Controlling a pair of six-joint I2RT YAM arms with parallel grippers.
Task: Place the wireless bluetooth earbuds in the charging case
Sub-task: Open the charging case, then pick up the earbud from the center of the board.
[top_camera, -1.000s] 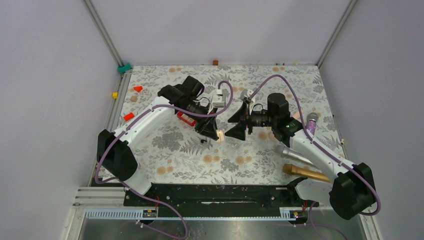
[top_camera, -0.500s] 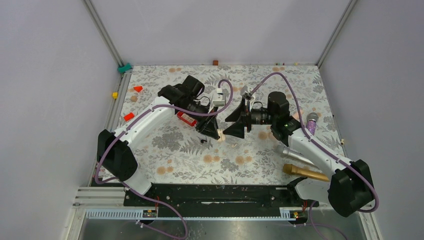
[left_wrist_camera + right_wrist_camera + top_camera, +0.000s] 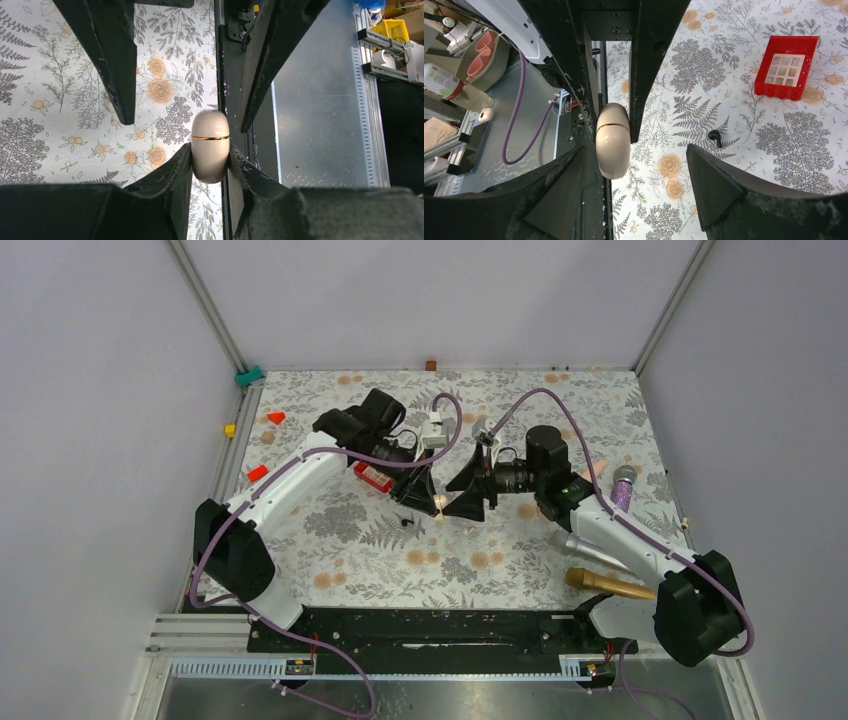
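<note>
1. One black earbud point(image 3: 715, 137) is lying on the floral surface point(image 3: 774, 150), nr the red box point(image 3: 791, 67).
2. L gripper point(image 3: 210, 148) jaws are clamping the cream, gold-banded charging case point(image 3: 210, 135) above the surface.
3. R gripper point(image 3: 636, 149) jaws are gaping wide, flanking the case.

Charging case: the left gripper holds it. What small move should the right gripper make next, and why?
Probably close the right gripper on the free end of the charging case, to pull it open. The left gripper clamps the other end, the gold seam looks shut, and the right jaws stand open around the case.
</note>
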